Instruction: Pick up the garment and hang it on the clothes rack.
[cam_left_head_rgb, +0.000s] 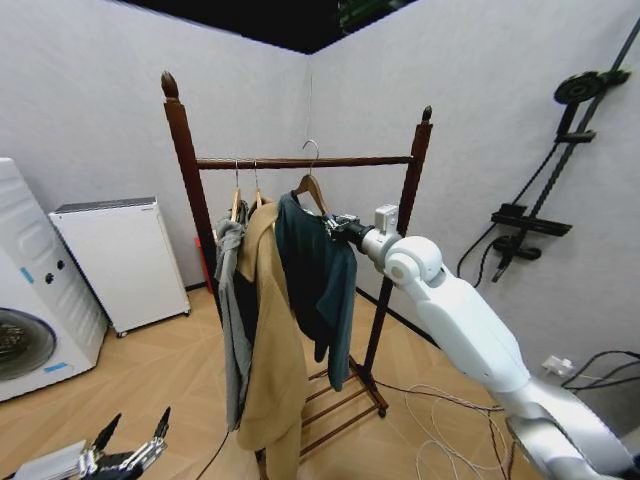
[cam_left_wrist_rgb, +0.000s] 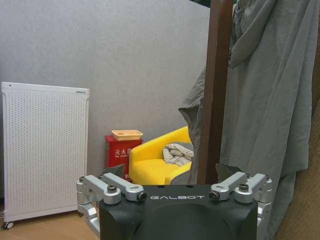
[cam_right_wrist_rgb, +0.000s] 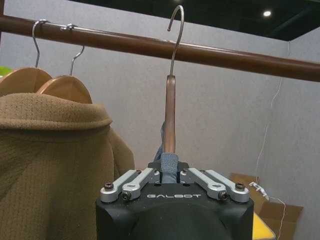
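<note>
The garment (cam_left_head_rgb: 318, 268), a dark teal shirt on a wooden hanger (cam_right_wrist_rgb: 170, 112), hangs from my right gripper (cam_left_head_rgb: 337, 226) just under the clothes rack's top bar (cam_left_head_rgb: 300, 162). In the right wrist view that gripper (cam_right_wrist_rgb: 169, 167) is shut on the hanger's shoulder and the teal collar. The metal hook (cam_right_wrist_rgb: 174, 37) crosses the bar (cam_right_wrist_rgb: 240, 56) with its curve raised above it, not resting on it. My left gripper (cam_left_head_rgb: 135, 425) is parked low near the floor, open, and it (cam_left_wrist_rgb: 172, 175) faces the rack's left post (cam_left_wrist_rgb: 217, 90).
A tan coat (cam_left_head_rgb: 265, 340) and a grey hooded jacket (cam_left_head_rgb: 232, 320) hang on the bar left of the garment. A washing machine (cam_left_head_rgb: 25, 300) and a white cabinet (cam_left_head_rgb: 120, 260) stand at the left wall. Cables (cam_left_head_rgb: 450, 420) lie on the floor by the rack's right foot. A yellow chair (cam_left_wrist_rgb: 155, 165) sits behind.
</note>
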